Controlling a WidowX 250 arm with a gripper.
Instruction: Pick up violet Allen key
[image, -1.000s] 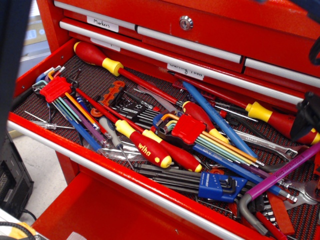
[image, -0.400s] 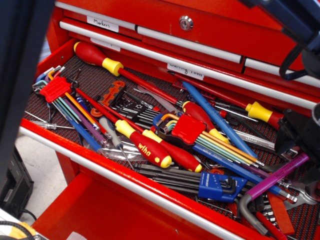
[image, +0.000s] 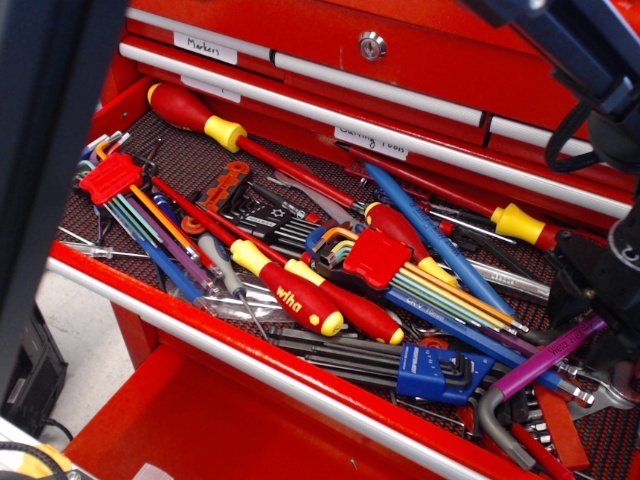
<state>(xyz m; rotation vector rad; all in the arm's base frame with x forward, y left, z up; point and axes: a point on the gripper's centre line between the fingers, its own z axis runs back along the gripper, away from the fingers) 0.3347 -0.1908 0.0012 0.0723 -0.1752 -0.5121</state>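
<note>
The dark, black-bodied gripper (image: 598, 305) hangs at the far right, its blue arm (image: 570, 45) slanting in from the top right.

End effector (image: 600, 300) lower and further left than before, now over the violet Allen key's (image: 545, 357) upper end

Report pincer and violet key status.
Black pincer over the key's upper end, jaw state unclear. Thick magenta-violet L-shaped Allen key lying in drawer. Blue hex-key holder alongside.
</note>
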